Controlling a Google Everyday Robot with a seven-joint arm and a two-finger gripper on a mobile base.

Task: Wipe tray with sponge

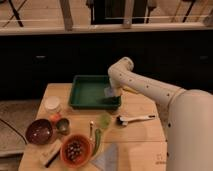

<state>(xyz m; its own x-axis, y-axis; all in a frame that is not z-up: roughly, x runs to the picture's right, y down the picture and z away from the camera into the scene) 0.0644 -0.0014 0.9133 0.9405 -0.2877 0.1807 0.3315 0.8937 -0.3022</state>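
Green plastic fills the middle of the scene: the tray [90, 92] sits on the wooden tabletop [142, 132], and the jaws [111, 93] hang over its right edge at the end of the white arm [150, 87]. A small blue-grey sponge [109, 93] is right at the jaws, low over the tray's right side; whether they are clamped on it or merely against it, I cannot tell. Below and to the right of the jaws lies a white-handled brush [135, 119]. Farther below and to the left sits an orange bowl [76, 149], a dark bowl [40, 131] left of that, and a grey-blue cloth [106, 157] near the front edge.
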